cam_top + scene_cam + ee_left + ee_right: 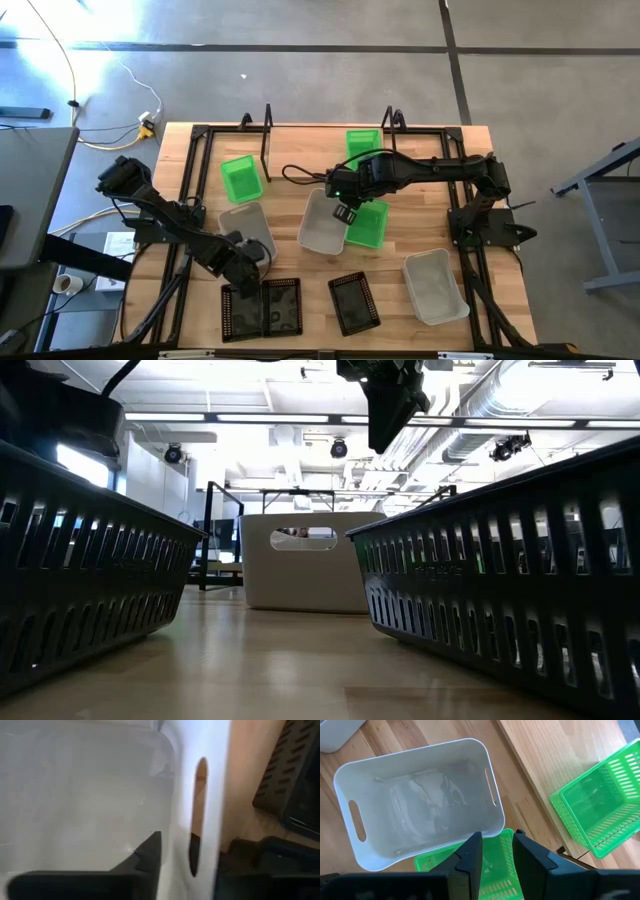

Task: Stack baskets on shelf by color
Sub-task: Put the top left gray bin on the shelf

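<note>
My left gripper [252, 255] is closing on the near end of a whitish basket [243, 225] that lies on the table. My right gripper [345, 212] hangs open and raised above a second whitish basket [420, 800] and a green basket [368, 224] beside it, touching neither. A third whitish basket [435, 286] sits near the right edge. One green basket rests on the shelf [545, 765] and another to the left of it. Three black baskets [262, 306] [355, 300] lie along the near edge, two of them close together. My left gripper straddles the whitish basket's end wall beside its handle slot [199, 810]. One finger [145, 862] is inside the basket and the other stands outside the wall, coming from above. The basket appears to rest on the table.
The shelf's black uprights [267, 135] [390, 122] stand at the far side. In the low view two black baskets [80, 580] [510, 580] wall in a wooden lane leading to a whitish basket [300, 560]. Bare wood lies between the middle baskets and the black ones.
</note>
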